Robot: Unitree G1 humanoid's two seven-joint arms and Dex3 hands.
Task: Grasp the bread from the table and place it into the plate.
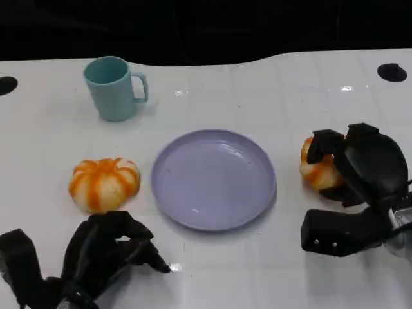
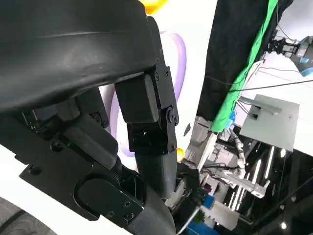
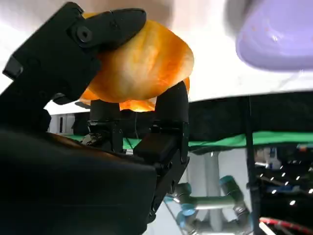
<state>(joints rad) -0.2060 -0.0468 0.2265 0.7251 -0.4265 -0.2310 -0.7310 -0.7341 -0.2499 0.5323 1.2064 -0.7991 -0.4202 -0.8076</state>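
Closing around the bread (image 1: 317,168) with my right hand (image 1: 360,168), fingers (image 3: 105,27) wrapped over its top and others cupping it from the far side, so the bun sits pinched in my palm at the right side of the table (image 1: 257,277), just beside the plate (image 1: 214,179) but not touching its rim. From the right wrist view the orange crust bulges out between my fingers, which tells me the hold goes well around the loaf and not just at its edge; I judge that enough for a lift, though I cannot tell whether the bread is off the table already. The plate lies bare in the middle, lilac and shallow, an easy target for a short carry inward. My left hand (image 1: 106,254) rests low at the near left, fingers curled in on nothing, staying out of the way. A second bun (image 1: 104,183) waits on the left of the plate, near that idle hand, and the teal mug (image 1: 114,87) stands well back, clear of my path. Next, I reckon, comes a gentle raise and a swing over the rim, with soft bread the squeeze must stay light
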